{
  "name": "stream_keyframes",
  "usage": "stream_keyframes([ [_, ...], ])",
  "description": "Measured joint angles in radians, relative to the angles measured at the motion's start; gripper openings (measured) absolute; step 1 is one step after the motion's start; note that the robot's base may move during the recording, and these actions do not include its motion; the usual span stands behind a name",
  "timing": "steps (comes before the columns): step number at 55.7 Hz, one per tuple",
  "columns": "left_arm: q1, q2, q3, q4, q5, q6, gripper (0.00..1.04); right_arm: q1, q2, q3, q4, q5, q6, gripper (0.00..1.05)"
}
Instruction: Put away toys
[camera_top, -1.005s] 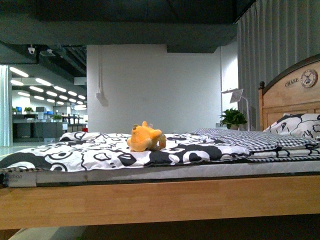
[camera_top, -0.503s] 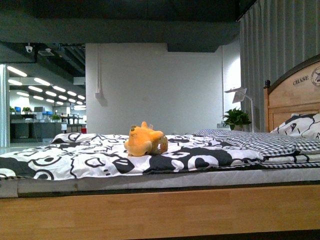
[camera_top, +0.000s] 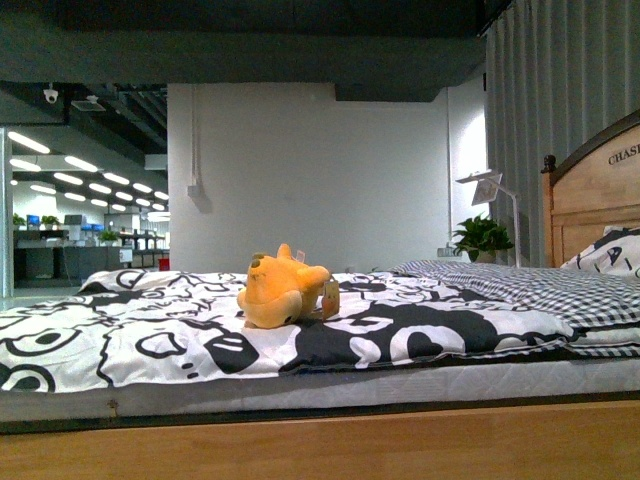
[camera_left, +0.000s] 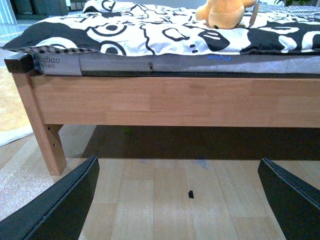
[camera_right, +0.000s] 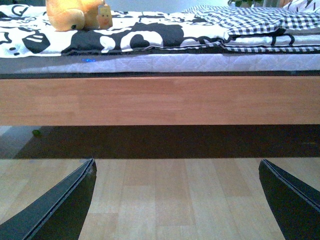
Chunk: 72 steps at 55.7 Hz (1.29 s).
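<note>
Orange plush (camera_top: 283, 293) on quilt (camera_top: 150, 340), floor (camera_left: 160, 200) in wrist views only

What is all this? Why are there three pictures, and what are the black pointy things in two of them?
These pictures come from a robot with two arms. One camera sits on its body and looks across a bed. An orange plush toy lies there on a black-and-white quilt. The other two pictures come from cameras on the robot's wrists, held low over the wooden floor and looking at the bed's side. The black pointy shapes are the fingers of the left gripper and the right gripper, which work like the robot's hands. Both are open and hold nothing. The toy shows in those pictures too, up on the bed.
</note>
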Motion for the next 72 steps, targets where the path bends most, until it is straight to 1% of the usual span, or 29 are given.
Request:
stream_keyframes([
  [72,0.000,0.000,0.000,0.000,0.000,0.000,0.98,0.000,0.000,0.000,0.000,0.003,0.000,0.98],
])
